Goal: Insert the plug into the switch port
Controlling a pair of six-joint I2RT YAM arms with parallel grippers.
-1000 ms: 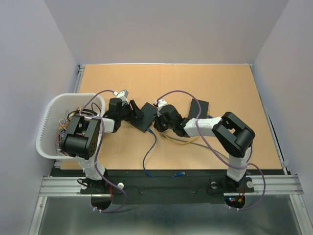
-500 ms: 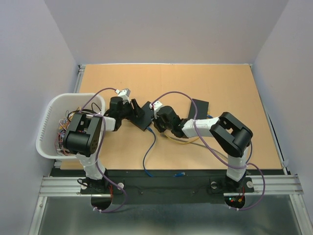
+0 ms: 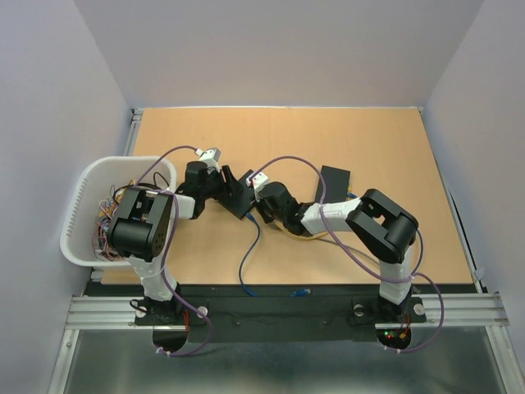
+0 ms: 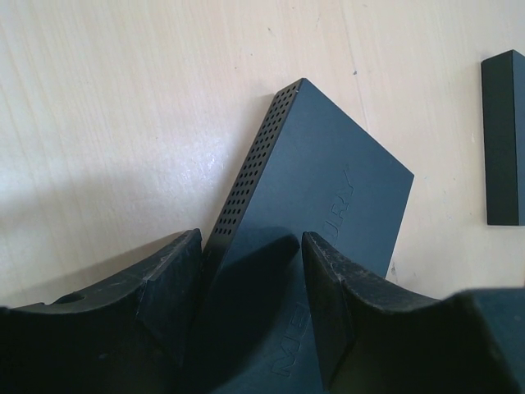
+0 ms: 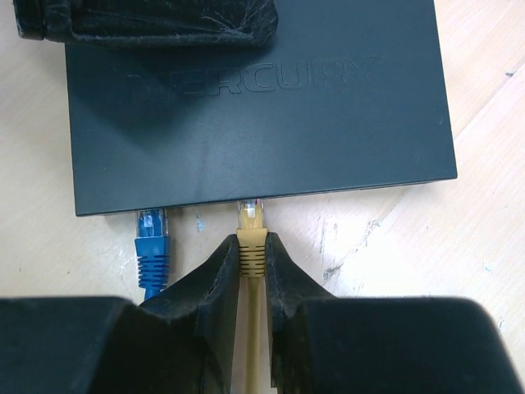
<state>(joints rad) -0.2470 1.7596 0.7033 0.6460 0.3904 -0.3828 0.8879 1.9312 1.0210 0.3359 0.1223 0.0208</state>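
Left arm (image 3: 141, 230): black motor housings joined by white links.
Right arm (image 3: 381, 226): same black-and-white build.
Cables (image 3: 287, 162): thin purple leads running along both arms.
Bases (image 3: 392, 310): white posts bolted to a black rail.
Thin wires (image 3: 386, 335): red and orange, by the right base.
Left end effector (image 4: 250, 254): matte black, rounded fingers.
Right end effector (image 5: 251, 246): black, dusty fingers.

A robotics lab test cell: plain pale-lilac wall panels (image 3: 271, 49) enclose a tan wooden table (image 3: 369, 139), with aluminium extrusion rails (image 3: 98, 310) at 6 o'clock and a white plastic basket (image 3: 82, 197) of loose coloured wires (image 3: 108, 215) at 9 o'clock.
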